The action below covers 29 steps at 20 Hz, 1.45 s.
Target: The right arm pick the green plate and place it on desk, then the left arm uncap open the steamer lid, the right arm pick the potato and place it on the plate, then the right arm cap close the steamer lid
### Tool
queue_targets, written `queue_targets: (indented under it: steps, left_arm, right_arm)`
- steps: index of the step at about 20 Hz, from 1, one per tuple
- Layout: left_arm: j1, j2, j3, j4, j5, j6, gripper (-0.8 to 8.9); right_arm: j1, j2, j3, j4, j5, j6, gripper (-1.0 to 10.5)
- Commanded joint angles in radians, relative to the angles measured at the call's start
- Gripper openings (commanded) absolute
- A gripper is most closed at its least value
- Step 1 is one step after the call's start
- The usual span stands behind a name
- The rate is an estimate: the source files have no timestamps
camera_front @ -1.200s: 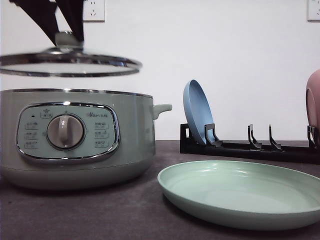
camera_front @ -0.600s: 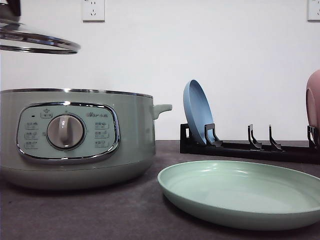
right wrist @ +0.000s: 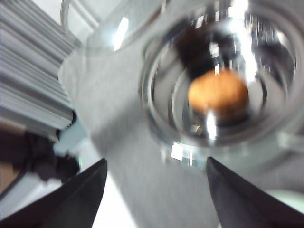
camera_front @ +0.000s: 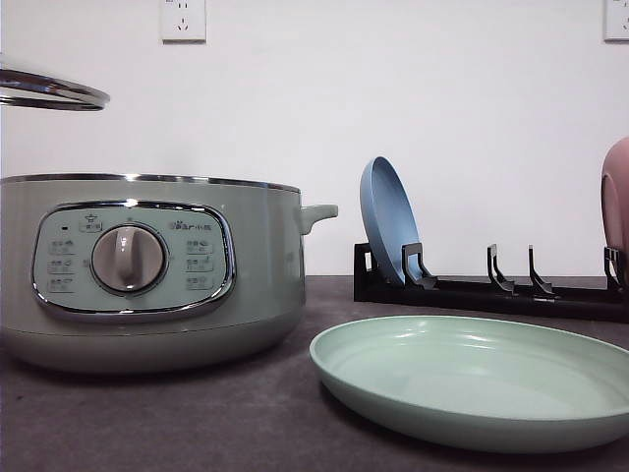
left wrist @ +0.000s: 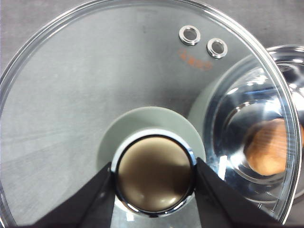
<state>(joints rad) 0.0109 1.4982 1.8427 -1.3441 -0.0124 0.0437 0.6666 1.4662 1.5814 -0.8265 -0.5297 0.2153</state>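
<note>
1. We find the green plate (camera_front: 477,379) flat on the desk (camera_front: 177,423) at the lower right of the front view, in front of the black rack (camera_front: 491,292). We judge the first step done. The blue plate (camera_front: 388,218) stands upright in the rack; a pink plate (camera_front: 616,211) shows at the right edge.

2. The steamer lid (left wrist: 142,109) is off the steamer (camera_front: 147,270). In the front view only its steel rim shows, at the upper left edge, clear above the pot. The left hand (left wrist: 154,180) is clamped on the lid's knob (left wrist: 154,175), one jaw on each side. We judge the uncapping done, or nearly; whether the lid will be set down we cannot say.

3. The potato (right wrist: 218,92) lies inside the open steamer, seen from above in the right wrist view and through the glass at the right of the left wrist view. It is not yet on the plate.

4. The right hand (right wrist: 156,194) is still moving, not yet above the pot, with jaws apart and nothing between them. The view is blurred. We judge it on its way to the potato pick.

5. Left to do, in our judgement: grasp the potato, put it on the green plate, then close the lid.
</note>
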Motion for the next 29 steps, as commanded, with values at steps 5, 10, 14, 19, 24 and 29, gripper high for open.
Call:
queue_targets:
  steps: [5, 10, 14, 19, 24, 29]
  left_arm:
    - [0.031, -0.010, 0.028, 0.027, 0.000, 0.016, 0.07]
    - [0.050, -0.010, 0.028, 0.027, 0.000, 0.016, 0.07]
    - [0.051, -0.010, 0.028, 0.027, 0.001, 0.017, 0.07]
    - [0.051, -0.010, 0.028, 0.027, 0.001, 0.017, 0.07]
    - [0.051, -0.010, 0.028, 0.027, 0.002, 0.017, 0.07]
    - [0.051, -0.010, 0.028, 0.026, 0.010, 0.016, 0.07]
  right_arm:
    - [0.037, 0.367, 0.344, -0.050, 0.008, 0.026, 3.4]
    - [0.081, 0.569, 0.493, -0.054, 0.060, 0.040, 3.4]
    - [0.111, 0.669, 0.527, -0.084, 0.092, 0.047, 4.3]
    - [0.130, 0.720, 0.527, -0.098, 0.167, 0.047, 4.3]
    - [0.142, 0.753, 0.527, -0.123, 0.216, 0.055, 4.3]
    - [0.143, 0.784, 0.527, -0.113, 0.219, 0.065, 4.7]
